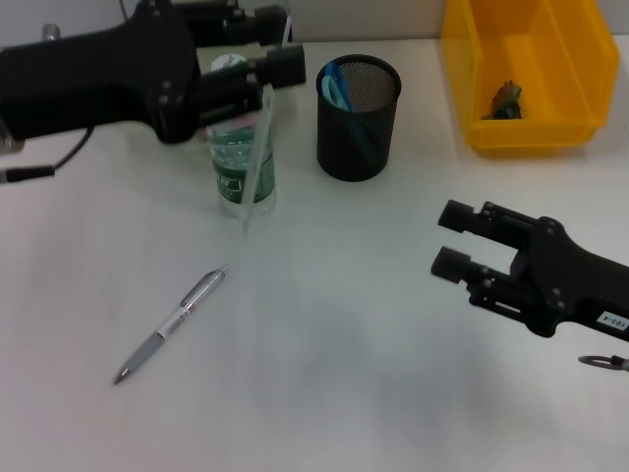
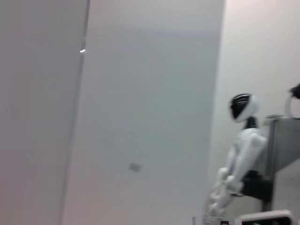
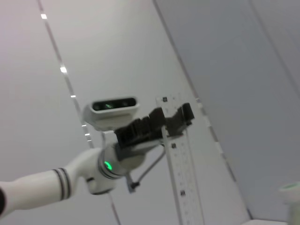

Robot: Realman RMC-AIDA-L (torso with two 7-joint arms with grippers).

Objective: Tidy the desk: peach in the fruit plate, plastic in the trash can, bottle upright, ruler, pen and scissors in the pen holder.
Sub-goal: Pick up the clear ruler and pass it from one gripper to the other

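My left gripper is at the back left, shut on a clear ruler. The ruler hangs down in front of an upright bottle with a green label. The right wrist view shows the same gripper holding the ruler. A black mesh pen holder stands right of the bottle with a blue-handled item inside. A grey pen lies on the table at the front left. My right gripper is open and empty at the right. The peach and fruit plate are out of view.
A yellow bin at the back right holds a crumpled green piece. The white table spreads between the pen and my right gripper. The left wrist view shows only a wall and a white robot figure.
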